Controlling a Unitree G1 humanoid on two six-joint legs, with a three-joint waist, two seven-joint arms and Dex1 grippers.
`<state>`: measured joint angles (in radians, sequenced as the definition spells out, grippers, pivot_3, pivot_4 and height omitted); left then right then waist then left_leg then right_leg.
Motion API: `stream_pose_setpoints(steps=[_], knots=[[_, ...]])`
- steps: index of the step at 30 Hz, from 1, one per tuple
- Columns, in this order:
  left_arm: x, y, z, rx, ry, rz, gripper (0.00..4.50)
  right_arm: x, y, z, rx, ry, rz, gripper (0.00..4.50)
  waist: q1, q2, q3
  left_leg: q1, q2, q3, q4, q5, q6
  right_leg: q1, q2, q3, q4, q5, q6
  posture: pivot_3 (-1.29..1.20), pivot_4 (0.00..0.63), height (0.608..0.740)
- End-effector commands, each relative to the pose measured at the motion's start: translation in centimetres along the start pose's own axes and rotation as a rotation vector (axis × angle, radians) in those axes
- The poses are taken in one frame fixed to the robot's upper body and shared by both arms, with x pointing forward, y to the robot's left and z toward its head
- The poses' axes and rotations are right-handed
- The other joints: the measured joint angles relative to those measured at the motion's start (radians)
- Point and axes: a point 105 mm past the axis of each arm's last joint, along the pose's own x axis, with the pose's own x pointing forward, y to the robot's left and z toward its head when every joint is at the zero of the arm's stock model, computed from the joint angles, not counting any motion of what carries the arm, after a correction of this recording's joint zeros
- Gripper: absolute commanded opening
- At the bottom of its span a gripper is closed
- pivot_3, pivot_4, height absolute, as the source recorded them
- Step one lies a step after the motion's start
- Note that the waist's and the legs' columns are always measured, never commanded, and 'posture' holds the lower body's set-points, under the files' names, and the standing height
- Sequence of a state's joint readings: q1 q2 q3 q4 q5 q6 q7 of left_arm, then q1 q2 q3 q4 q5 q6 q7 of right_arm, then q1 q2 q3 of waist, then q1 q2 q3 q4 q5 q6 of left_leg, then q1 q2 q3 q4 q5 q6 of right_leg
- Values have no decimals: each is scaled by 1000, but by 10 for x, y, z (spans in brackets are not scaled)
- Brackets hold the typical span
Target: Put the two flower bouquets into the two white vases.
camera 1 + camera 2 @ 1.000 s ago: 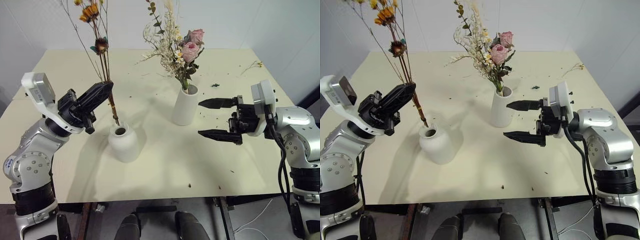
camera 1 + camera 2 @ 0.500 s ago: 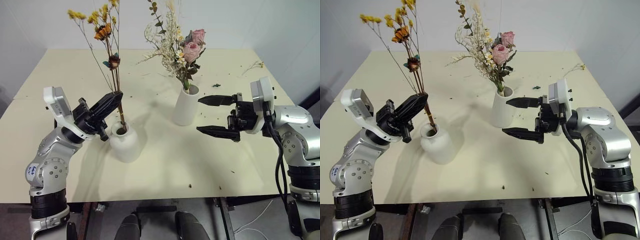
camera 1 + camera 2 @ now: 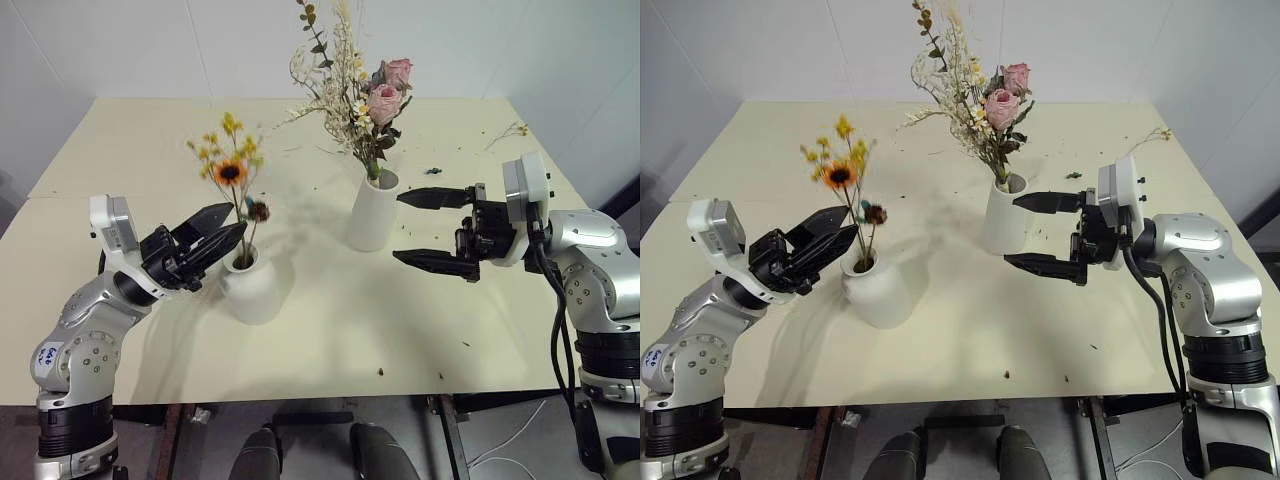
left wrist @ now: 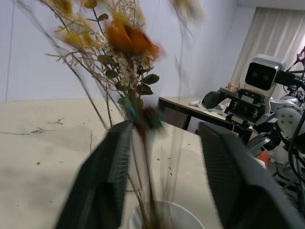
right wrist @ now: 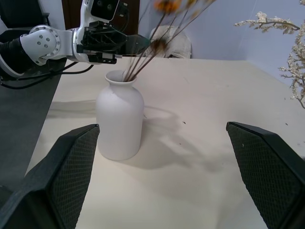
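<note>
Standing in the squat vase [image 3: 248, 288] near the tabletop's front-left, yellow bunch [image 3: 232, 180], flanked by the parted left gripper [image 3: 222, 233], rose bunch [image 3: 362, 95] being held by the tall vase [image 3: 371, 210] mid-table, right gripper [image 3: 432, 228] being kept wide open, empty.

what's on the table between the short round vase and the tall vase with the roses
Bare tabletop, only shadows on it. The short vase and the tall vase stand apart with nothing between them, as the left eye view shows.
</note>
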<state>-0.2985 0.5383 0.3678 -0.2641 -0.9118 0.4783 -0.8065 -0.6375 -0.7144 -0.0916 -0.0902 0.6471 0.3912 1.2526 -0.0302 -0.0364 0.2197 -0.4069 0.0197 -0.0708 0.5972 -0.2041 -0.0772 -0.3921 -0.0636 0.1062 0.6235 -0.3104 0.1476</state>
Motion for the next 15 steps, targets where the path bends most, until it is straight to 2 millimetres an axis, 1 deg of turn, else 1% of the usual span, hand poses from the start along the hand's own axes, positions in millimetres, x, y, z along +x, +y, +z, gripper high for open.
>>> stream_pose_setpoints(steps=[1, 2, 4, 6, 8, 10, 13, 15], knots=[[0, -7, 14, 92, 30, -55, 3707, -4, -2, 8, -44, -28, -17, 4500, 0, 0, 0, 0, 0, 0, 0, 0, 0, 0, 0, 0, 0, 0, 0, 0, 150, 740], [-5, -8, 12, 102, 79, -73, 4086, -4, -3, 8, -45, -27, -19, 4500, -1, 0, 0, 0, 0, 0, -1, 0, 0, 0, 0, 0, -1, 0, 0, 0, 150, 740], [-11, -9, 9, 117, 147, -92, 4460, -6, -4, 8, -46, -26, -21, 4500, -6, 0, 0, 0, 0, 0, -1, 0, 0, 0, 0, 0, -1, 0, 0, 0, 150, 740], [-24, -1, 8, 175, 238, -69, 4460, -8, -5, 8, -49, -24, -26, 4500, -9, 1, 0, 0, 0, 1, -3, 0, 0, -1, 0, 0, -2, -1, -1, 0, 150, 740], [-41, 16, 18, 248, 298, -7, 4460, -9, -8, 9, -52, -24, -38, 4500, -7, 1, 0, 0, 1, 1, -4, 0, 0, -1, 1, 0, -2, -1, -3, 0, 150, 740], [-49, 23, 26, 289, 322, 14, 4460, -12, -9, 10, -52, -21, -43, 4500, -9, 1, 0, 0, 1, 1, -4, 0, 0, -2, 1, 0, -1, -3, -6, 0, 150, 740], [-60, 30, 34, 344, 361, 13, 4460, -17, -12, 10, -55, -10, -77, 4500, -9, 1, 0, 0, 2, 1, -5, -1, 0, -2, 1, 0, -2, -4, -7, 0, 150, 740], [-63, 34, 38, 363, 364, 18, 4460, -23, -15, 12, -60, -4, -115, 4500, -8, 1, 1, 0, 2, 1, -5, -1, 0, -2, 1, 0, -3, -4, -7, 0, 150, 740]])
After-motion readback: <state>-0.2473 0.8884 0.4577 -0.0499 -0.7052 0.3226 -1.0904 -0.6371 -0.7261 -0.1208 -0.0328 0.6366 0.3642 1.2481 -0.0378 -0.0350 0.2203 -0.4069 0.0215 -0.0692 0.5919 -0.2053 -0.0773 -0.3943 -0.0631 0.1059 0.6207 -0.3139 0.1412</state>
